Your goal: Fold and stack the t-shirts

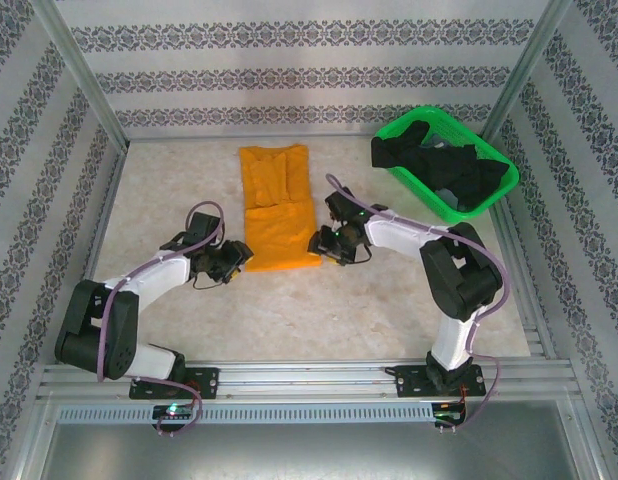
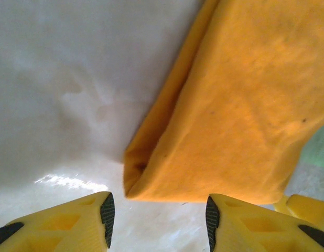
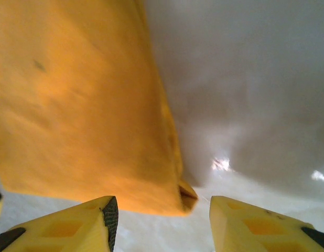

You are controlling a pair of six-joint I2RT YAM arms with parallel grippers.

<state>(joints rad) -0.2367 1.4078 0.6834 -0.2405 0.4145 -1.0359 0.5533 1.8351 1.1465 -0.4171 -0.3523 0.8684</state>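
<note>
The folded mustard-orange cloth t-shirt (image 1: 277, 205) is lying mid-table, with bare beige tabletop (image 1: 169, 190) running along both long edges. The left gripper (image 2: 157, 212) and right gripper (image 3: 163, 215) are half open and empty, framing its near corners. Seen from overhead, black t-shirts (image 1: 459, 170) are spilling from a green plastic mesh basket (image 1: 426, 197).

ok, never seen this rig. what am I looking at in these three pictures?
Two robot arms bolted at the near edge of a table. The wide picture is from a fixed camera above and behind them; the other two come from cameras on each wrist, looking past yellow fingers. A mustard-orange t-shirt, folded into a long strip, lies flat mid-table. Black t-shirts sit heaped in a green basket at the far right. The left gripper and right gripper sit at the orange shirt's near corners, both open, holding nothing.
</note>
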